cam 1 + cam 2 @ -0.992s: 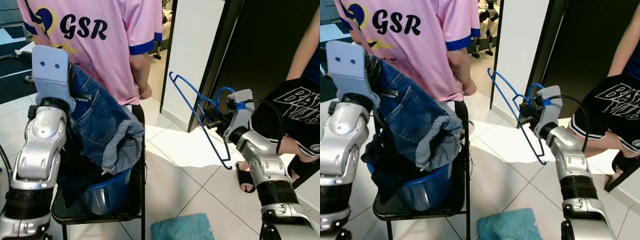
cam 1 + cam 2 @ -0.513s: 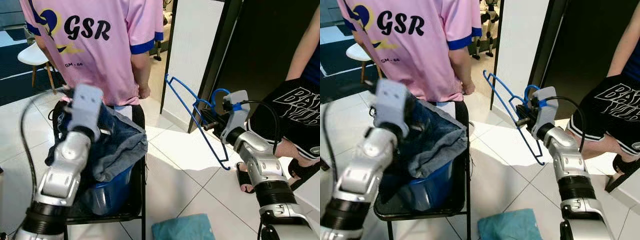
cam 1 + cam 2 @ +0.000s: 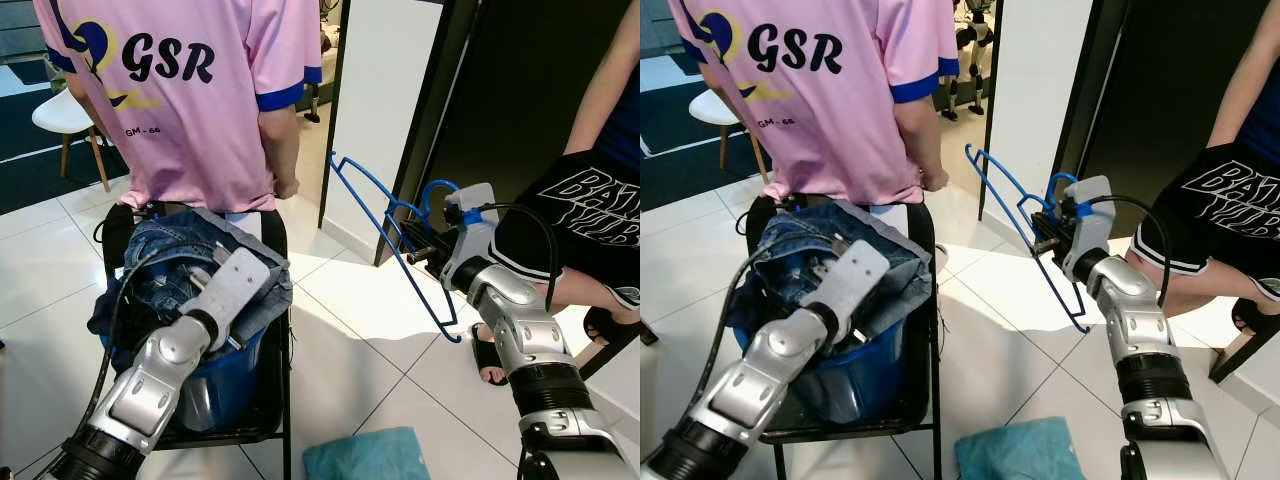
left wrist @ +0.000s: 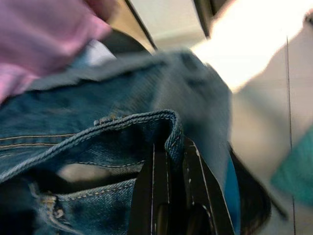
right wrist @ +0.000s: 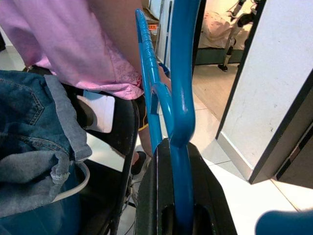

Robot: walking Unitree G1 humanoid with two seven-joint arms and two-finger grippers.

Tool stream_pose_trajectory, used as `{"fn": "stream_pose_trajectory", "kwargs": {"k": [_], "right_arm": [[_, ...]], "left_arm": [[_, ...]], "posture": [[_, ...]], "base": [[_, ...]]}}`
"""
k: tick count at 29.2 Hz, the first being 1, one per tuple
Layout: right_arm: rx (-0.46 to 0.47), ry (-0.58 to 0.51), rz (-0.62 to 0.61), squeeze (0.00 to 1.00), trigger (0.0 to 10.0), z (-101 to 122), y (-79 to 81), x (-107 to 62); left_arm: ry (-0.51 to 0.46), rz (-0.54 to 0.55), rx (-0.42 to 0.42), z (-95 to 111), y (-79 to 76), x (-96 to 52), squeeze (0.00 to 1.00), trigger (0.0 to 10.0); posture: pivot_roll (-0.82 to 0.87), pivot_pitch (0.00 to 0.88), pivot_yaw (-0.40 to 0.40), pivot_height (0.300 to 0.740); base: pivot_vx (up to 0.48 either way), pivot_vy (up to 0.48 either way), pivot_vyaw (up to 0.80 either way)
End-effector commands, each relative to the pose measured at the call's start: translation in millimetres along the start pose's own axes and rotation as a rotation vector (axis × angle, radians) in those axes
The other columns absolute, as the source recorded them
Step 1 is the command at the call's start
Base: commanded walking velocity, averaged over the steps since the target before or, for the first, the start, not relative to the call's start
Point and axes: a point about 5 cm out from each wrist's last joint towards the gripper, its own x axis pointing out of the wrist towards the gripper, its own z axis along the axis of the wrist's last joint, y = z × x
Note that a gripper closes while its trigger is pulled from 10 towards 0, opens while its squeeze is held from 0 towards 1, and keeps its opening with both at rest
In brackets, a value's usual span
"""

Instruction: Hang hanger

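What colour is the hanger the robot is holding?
Blue. The hanger shows best in the right wrist view, clamped in the right gripper.

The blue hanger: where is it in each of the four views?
Left eye: blue hanger right of centre, in the right gripper.
Right eye: centre-right.
Left wrist: absent; jeans.
Right wrist: centre.
Shared landmark: jeans.

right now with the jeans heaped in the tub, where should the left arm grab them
Take the jeans by the thick stitched waistband edge that stands up on top of the pile. Come from above, jaws straddling that folded rim. The left gripper is already there, closed on it. The tub walls block any side approach.
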Motion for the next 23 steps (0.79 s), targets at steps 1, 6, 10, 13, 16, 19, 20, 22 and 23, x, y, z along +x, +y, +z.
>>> {"fn": "stream_pose_trajectory", "kwargs": {"k": [1, 6, 10, 13, 16, 19, 20, 22, 23], "right_arm": [[-0.013, 0.004, 0.003, 0.00, 10.0, -1.5, 0.5, -2.1], [-0.016, 0.007, 0.004, 0.00, 10.0, -1.7, -0.1, -2.8], [-0.017, 0.009, 0.005, 0.00, 10.0, -2.1, -0.1, -3.1], [-0.020, 0.011, 0.008, 0.00, 10.0, -2.2, 0.1, -3.5], [-0.021, 0.010, 0.009, 0.00, 10.0, -1.9, 0.1, -3.7], [-0.022, 0.010, 0.009, 0.00, 10.0, -1.7, 0.0, -3.8], [-0.022, 0.010, 0.009, 0.00, 10.0, -1.7, 0.0, -3.8], [-0.023, 0.009, 0.010, 0.00, 10.0, -1.3, 0.0, -3.8], [-0.023, 0.009, 0.010, 0.00, 10.0, -1.3, 0.0, -3.8]], "left_arm": [[0.091, -0.100, 0.023, -18.0, -15.1, -1.6, 0.00, 10.0], [0.145, -0.164, 0.056, -29.2, -24.4, -3.7, 0.00, 10.0], [0.154, -0.179, 0.060, -32.7, -29.0, -2.2, 0.00, 10.0], [0.141, -0.175, 0.053, -30.8, -28.3, -0.2, 0.00, 10.0], [0.108, -0.109, 0.041, -23.9, -15.4, 0.8, 1.00, 10.0], [0.094, -0.070, 0.039, -20.9, -8.2, 0.7, 1.00, 10.0], [0.094, -0.070, 0.039, -20.9, -8.2, 0.7, 1.00, 10.0], [0.073, -0.012, 0.047, -16.0, 2.7, -1.0, 1.00, 10.0], [0.073, -0.012, 0.047, -16.0, 2.7, -1.0, 1.00, 10.0]], "posture": [[0.11, 0.000, -0.051, 0.740], [0.11, 0.000, -0.053, 0.740], [0.10, 0.000, -0.050, 0.740], [0.10, 0.000, -0.050, 0.740], [0.10, 0.000, -0.053, 0.740], [0.10, 0.000, -0.053, 0.740], [0.10, 0.000, -0.053, 0.740], [0.10, 0.000, -0.057, 0.740], [0.10, 0.000, -0.057, 0.740]], "base": [[0.000, 0.000, 0.00], [0.000, 0.000, 0.00], [0.000, 0.000, 0.00], [0.000, 0.000, 0.00], [0.000, 0.000, 0.00], [0.000, 0.000, 0.00], [0.000, 0.000, 0.00], [0.000, 0.000, 0.00], [0.000, 0.000, 0.00]]}}
